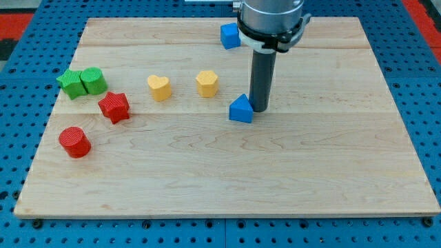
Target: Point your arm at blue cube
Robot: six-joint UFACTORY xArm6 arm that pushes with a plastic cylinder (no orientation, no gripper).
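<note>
Your blue cube (229, 36) sits at the table's top edge, a little right of centre, turned slightly askew; it has no long axis to speak of. You have no pincer here, only a rod: my tip (260, 109) rests mid-table, just right of a blue triangular block (240, 109), apparently touching it, well below the cube.

On the pale striped-grain wooden table (331, 172) sit two blue blocks (240, 109) (229, 35), two yellow ones (159, 87) (207, 83), two green ones (69, 83) (93, 81) and two red ones (114, 107) (74, 142), beside the dark rod's tip (260, 108).
</note>
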